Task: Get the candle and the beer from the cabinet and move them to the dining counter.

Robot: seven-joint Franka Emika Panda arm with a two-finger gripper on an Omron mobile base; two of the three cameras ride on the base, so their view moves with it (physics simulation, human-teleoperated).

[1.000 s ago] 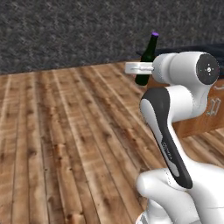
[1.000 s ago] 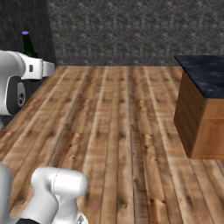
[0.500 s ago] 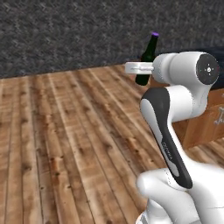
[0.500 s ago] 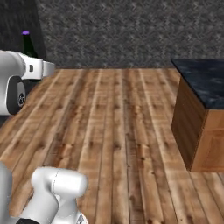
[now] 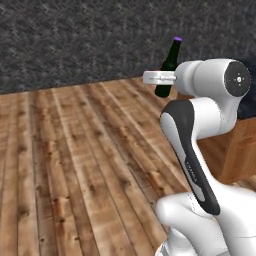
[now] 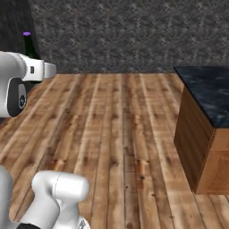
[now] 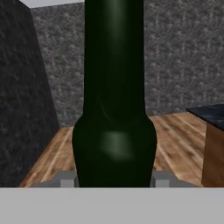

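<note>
The beer (image 7: 113,109), a dark green bottle with a purple cap, stands upright between the fingers (image 7: 66,178) of my gripper (image 7: 113,179), which is shut on its lower body. The beer (image 5: 168,65) is carried high beside the arm's white hand (image 5: 159,77) in the left base view, and the beer (image 6: 28,44) rises behind the arm at the far left of the right base view. The dining counter (image 6: 206,91), black marble-look on a wood base, stands to the right, apart from the bottle. The candle and the cabinet are out of view.
Wood plank floor (image 6: 112,134) stretches from the base to a dark grey textured wall (image 6: 125,36). The counter's wood side (image 5: 242,150) is close on the right behind the arm. A dark wall panel (image 7: 22,96) stands on the left of the hand view.
The whole picture has shifted slightly, so the base has moved; the counter now sits a little further left in the right base view. The bottle stays gripped and the arm's pose is unchanged.
</note>
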